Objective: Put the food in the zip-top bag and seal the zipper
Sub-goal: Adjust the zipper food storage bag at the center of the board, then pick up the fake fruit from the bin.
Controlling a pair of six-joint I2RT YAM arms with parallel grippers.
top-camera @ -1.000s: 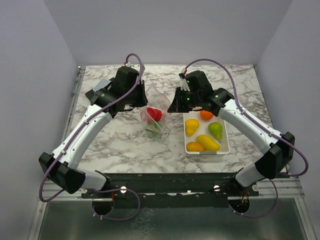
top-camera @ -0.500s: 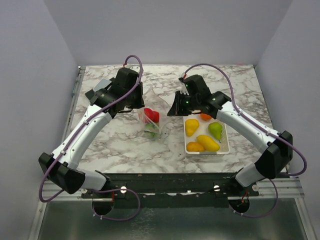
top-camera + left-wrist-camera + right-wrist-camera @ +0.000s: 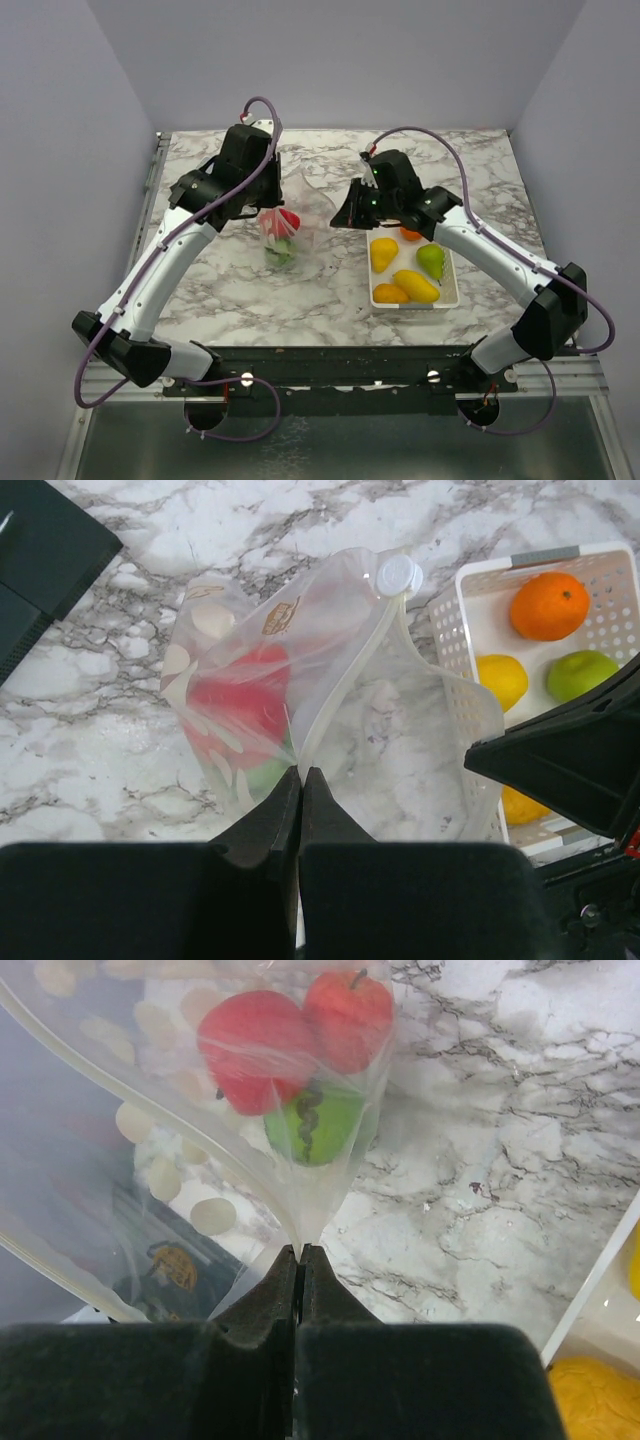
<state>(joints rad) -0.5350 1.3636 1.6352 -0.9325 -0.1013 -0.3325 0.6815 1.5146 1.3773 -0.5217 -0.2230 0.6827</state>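
Bag: we see the clear zip-top bag (image 3: 300, 232) left of centre in the overhead view. It is stretched between the two grippers with its mouth gaping. We cannot tell whether its bottom touches the marble.

Zipper: the zipper (image 3: 350, 670) runs as a pale strip from the lower centre of the left wrist view up to a round white cap (image 3: 398, 577). The two sides of the strip are apart.

Food in the bag: a red apple (image 3: 348, 1005) with a stem, a second red piece (image 3: 255, 1060) touching it, and a green piece (image 3: 315, 1125) just under both, all bunched at the bag's bottom.

Left gripper: the left gripper (image 3: 300, 778) has its fingers pressed together, pinching the bag's mouth edge at the near end of the strip.

Right gripper: the right gripper (image 3: 298, 1253) also has its fingers pressed together, nipping a fold of the bag's film on the opposite side.

Food outside the bag: we count an orange (image 3: 412, 232), a lemon (image 3: 383, 253), a green pear (image 3: 431, 261), a long yellow piece (image 3: 416, 285) and a smaller orange piece (image 3: 389, 294).

Tray: a white perforated tray (image 3: 452, 290) holds those five, right of centre, just beside the bag.

Table: a white marble-pattern table (image 3: 230, 300) lies under everything.
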